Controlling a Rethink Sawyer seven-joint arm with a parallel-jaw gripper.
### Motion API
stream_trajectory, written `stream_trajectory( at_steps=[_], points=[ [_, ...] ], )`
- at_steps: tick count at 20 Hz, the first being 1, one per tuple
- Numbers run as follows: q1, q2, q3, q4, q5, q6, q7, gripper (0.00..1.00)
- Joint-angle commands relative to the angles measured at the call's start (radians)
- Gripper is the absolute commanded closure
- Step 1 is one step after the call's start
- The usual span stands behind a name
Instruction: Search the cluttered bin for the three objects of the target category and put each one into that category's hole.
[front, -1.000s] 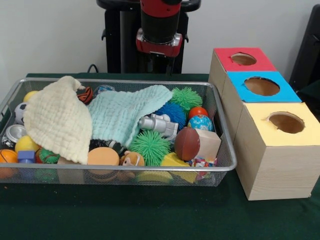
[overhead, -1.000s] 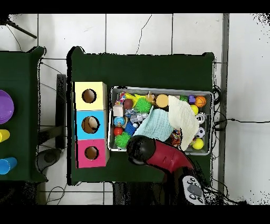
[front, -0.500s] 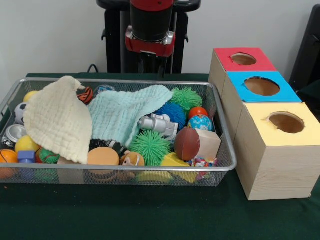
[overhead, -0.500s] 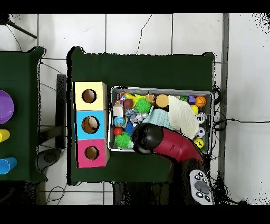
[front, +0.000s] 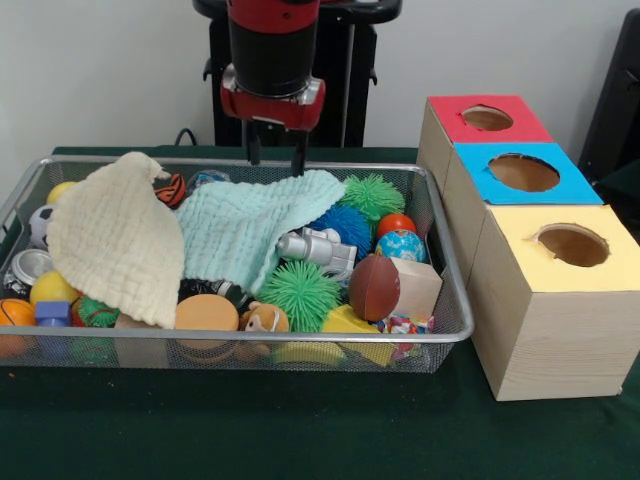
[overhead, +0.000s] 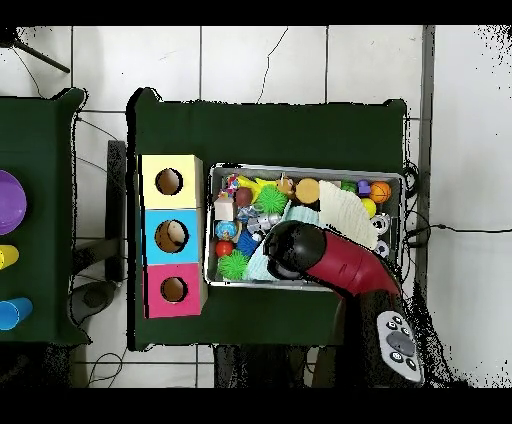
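Clutter fills the silver wire-mesh bin (front: 440, 335), which sits on the dark green desk (front: 300, 430) just beside a row of three wooden boxes. Their tops are red (front: 487, 118), blue (front: 523, 172) and yellow (front: 572, 244), each with a round hole. In the bin, a cream muslin cloth (front: 115, 240) and a pale mint cloth (front: 245, 230) lie over much of the heap. Around them show a spiky green ball (front: 300, 293), a spiky blue ball (front: 342, 224), a brown toy football (front: 374, 287), a globe-patterned ball (front: 401, 246) and a silver toy (front: 316, 249). The red and black arm's claw (front: 274, 155) hangs over the far rim above the mint cloth, its two fingers (front: 298, 155) apart and empty. In the overhead view the arm (overhead: 335, 262) covers the bin's middle.
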Motion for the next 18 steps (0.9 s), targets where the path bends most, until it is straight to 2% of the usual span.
stream_trajectory(
  at_steps=[1, 11, 14, 18],
  points=[
    [-0.057, 0.109, 0.089, -0.045, 0.003, -0.105, 0.119, 0.0],
    [-0.032, 0.128, 0.093, 0.02, 0.012, -0.2, 0.169, 0.0],
    [0.002, 0.125, 0.082, 0.029, 0.034, -0.207, 0.212, 0.0],
    [0.04, 0.12, 0.08, 0.019, 0.068, -0.166, 0.245, 0.0]
  ],
)
